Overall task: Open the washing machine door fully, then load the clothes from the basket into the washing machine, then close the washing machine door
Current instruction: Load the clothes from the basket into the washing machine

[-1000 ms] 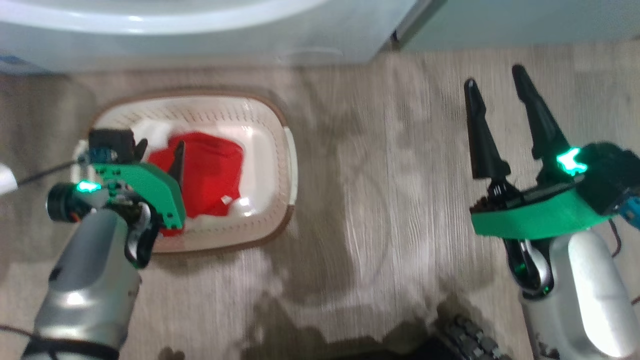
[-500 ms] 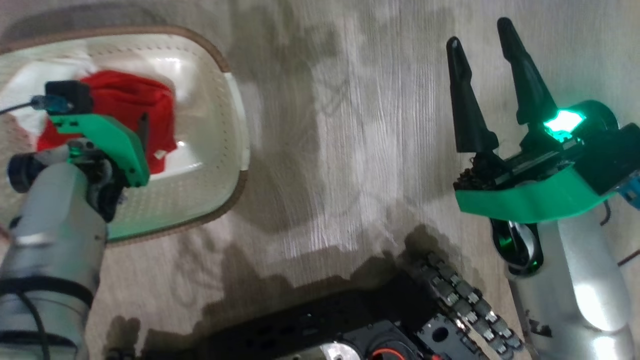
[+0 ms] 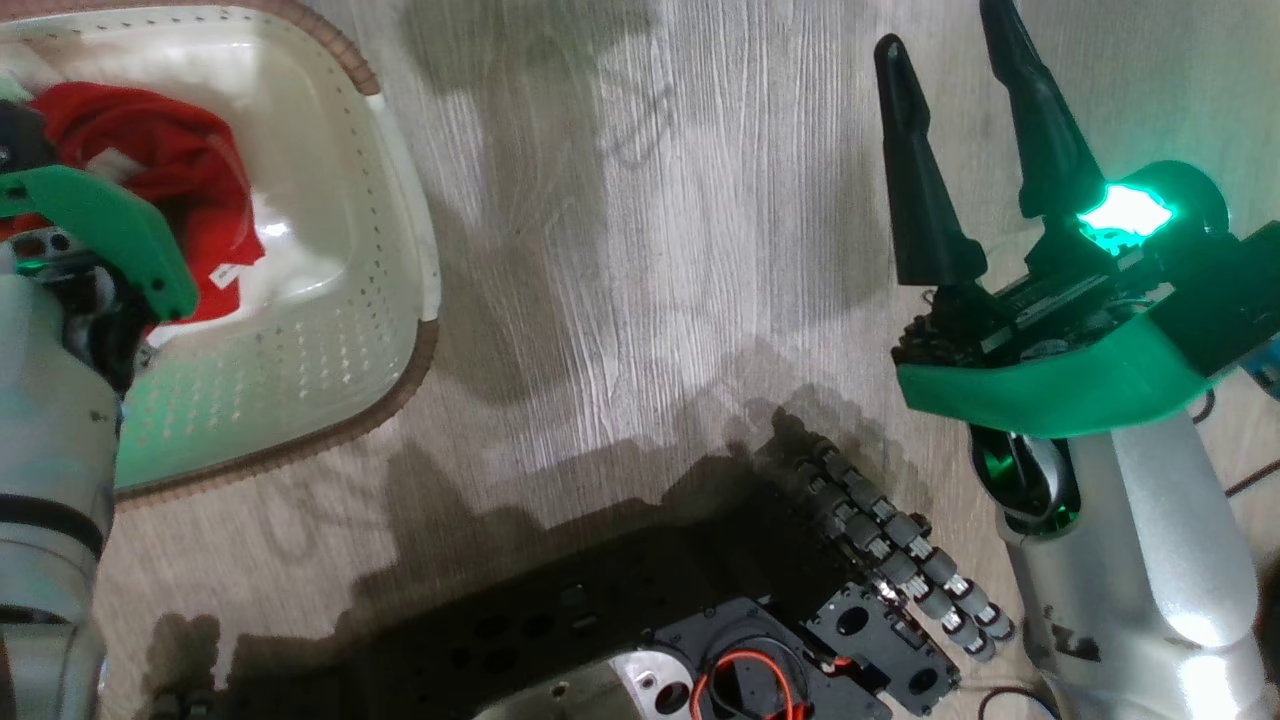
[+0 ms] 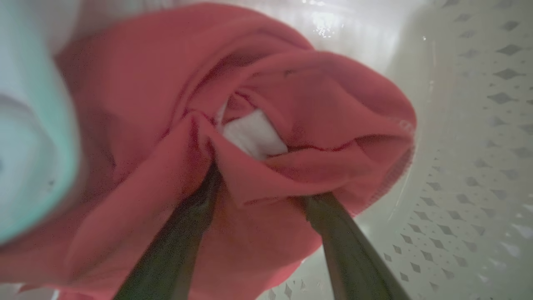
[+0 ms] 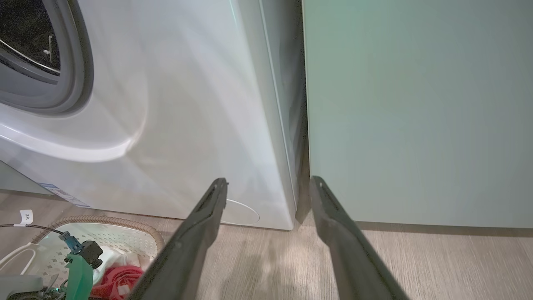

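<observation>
The red clothes (image 3: pixel 150 190) lie bunched in the cream basket (image 3: pixel 370 300) at the head view's upper left. My left arm's green bracket (image 3: pixel 110 240) hangs over them. In the left wrist view my left gripper (image 4: pixel 262 187) is open, its two dark fingers (image 4: pixel 187 233) pressed into the red clothes (image 4: pixel 316 104) with a fold between them. My right gripper (image 3: pixel 940 30) is open and empty above the floor, far to the right of the basket. It faces the washing machine (image 5: pixel 175 125), whose grey gasket (image 5: pixel 79 71) rings the open drum mouth. The washing machine door is out of view.
A pale green cabinet (image 5: pixel 416 112) stands right of the washer with a dark gap between them. The round filter cap (image 5: pixel 243 214) sits low on the washer's front. My black base and its roller wheel (image 3: pixel 890 540) show at the bottom, on wood-look floor (image 3: pixel 620 250).
The head camera has tipped down and swung, so the basket now sits at the upper left and my base has come into view. Both grippers stay open, the left one still in the basket.
</observation>
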Available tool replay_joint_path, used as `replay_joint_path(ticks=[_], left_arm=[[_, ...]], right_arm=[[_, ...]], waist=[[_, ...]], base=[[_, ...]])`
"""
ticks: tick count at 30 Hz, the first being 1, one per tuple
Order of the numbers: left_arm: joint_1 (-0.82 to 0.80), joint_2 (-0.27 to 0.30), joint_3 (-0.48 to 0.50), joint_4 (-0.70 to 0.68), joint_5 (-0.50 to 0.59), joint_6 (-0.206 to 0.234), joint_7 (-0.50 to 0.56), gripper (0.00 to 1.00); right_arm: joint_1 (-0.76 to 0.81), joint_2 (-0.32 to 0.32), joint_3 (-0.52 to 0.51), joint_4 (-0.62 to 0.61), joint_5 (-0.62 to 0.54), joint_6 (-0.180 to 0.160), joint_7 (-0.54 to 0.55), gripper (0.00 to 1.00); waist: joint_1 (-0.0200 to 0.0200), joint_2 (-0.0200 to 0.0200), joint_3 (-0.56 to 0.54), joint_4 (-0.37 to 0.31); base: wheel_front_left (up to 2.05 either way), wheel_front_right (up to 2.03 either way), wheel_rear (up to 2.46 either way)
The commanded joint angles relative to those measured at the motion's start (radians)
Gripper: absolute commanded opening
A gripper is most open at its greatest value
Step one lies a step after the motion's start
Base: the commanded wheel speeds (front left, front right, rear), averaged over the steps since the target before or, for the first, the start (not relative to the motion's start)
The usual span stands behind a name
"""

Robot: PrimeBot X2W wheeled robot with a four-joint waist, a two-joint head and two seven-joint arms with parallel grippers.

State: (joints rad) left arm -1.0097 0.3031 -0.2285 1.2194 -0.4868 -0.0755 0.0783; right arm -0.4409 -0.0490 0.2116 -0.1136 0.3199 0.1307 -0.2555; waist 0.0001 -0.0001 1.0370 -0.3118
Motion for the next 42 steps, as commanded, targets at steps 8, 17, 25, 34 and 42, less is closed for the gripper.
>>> replay_joint_path(ticks=[8, 17, 25, 34, 42], left_arm=[[0.017, 0.046, 0.002, 0.030, 0.000, 0.020, -0.044, 0.00], [0.060, 0.038, -0.010, 0.035, -0.001, 0.002, -0.175, 0.00], [0.126, -0.006, -0.006, -0.017, -0.020, -0.024, -0.319, 0.00], [0.242, -0.031, 0.049, -0.252, -0.015, -0.004, -0.340, 0.00], [0.449, -0.061, 0.132, -0.619, 0.041, 0.046, -0.340, 0.00]], right_arm=[[0.033, -0.001, 0.018, -0.031, 0.019, 0.000, -0.006, 1.00], [0.029, -0.001, -0.006, -0.018, 0.009, 0.000, -0.006, 1.00], [0.051, -0.001, -0.039, 0.012, -0.027, 0.000, -0.006, 1.00], [0.080, -0.001, -0.085, 0.047, -0.057, 0.000, -0.006, 1.00], [0.126, -0.001, -0.119, 0.091, -0.065, 0.000, -0.004, 1.00]], waist=[[-0.0001, 0.0001, 0.011, -0.003], [-0.0001, 0.0001, -0.062, 0.043], [-0.0001, 0.0001, -0.171, 0.119], [-0.0001, 0.0001, -0.289, 0.196], [-0.0001, 0.0001, -0.419, 0.241]], base=[[0.00, 0.00, 0.00], [0.00, 0.00, 0.00], [0.00, 0.00, 0.00], [0.00, 0.00, 0.00], [0.00, 0.00, 0.00]])
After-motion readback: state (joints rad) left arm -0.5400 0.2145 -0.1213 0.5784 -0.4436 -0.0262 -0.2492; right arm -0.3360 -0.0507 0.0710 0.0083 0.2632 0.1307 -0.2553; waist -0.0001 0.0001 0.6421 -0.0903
